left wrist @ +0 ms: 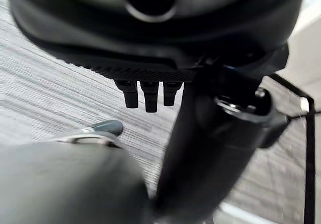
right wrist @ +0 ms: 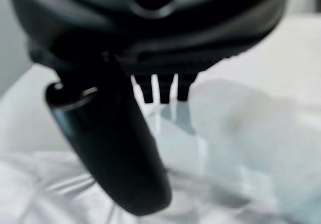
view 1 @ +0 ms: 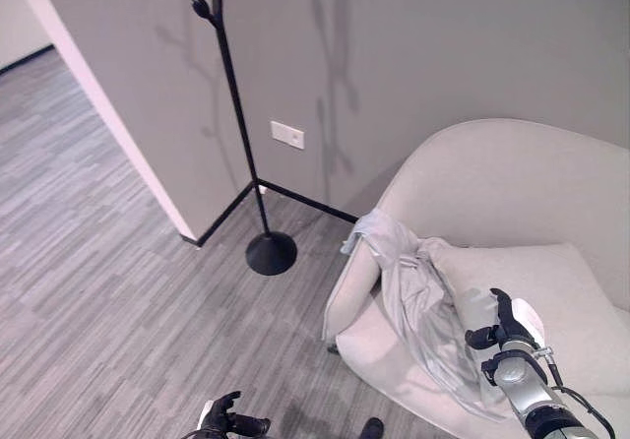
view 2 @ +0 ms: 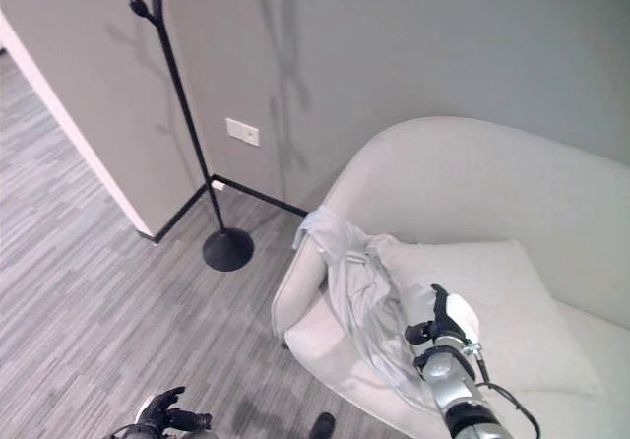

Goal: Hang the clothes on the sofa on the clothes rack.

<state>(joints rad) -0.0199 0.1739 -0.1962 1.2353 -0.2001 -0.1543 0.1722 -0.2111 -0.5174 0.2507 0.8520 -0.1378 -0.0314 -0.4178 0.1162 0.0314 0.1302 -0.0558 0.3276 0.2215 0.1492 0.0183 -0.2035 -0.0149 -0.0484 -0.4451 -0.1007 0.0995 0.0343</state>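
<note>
A light grey garment (view 1: 409,296) lies crumpled over the left arm and seat of an off-white sofa (view 1: 512,178). My right hand (view 1: 500,333) hovers above a pale cushion (view 1: 556,286), just right of the garment; its fingers (right wrist: 160,89) are straight and the thumb (right wrist: 118,158) stands apart, holding nothing. The cloth (right wrist: 235,128) shows close beside them. The black clothes rack (view 1: 239,129) stands left of the sofa on a round base (view 1: 271,253), with a peg (view 1: 201,7) near its top. My left hand (view 1: 228,420) hangs low over the floor, open and holding nothing.
A grey wall runs behind the rack and sofa, with a white socket plate (view 1: 287,135). A white wall corner (view 1: 108,114) juts out at the left. Grey striped carpet (view 1: 98,262) stretches between me and the rack.
</note>
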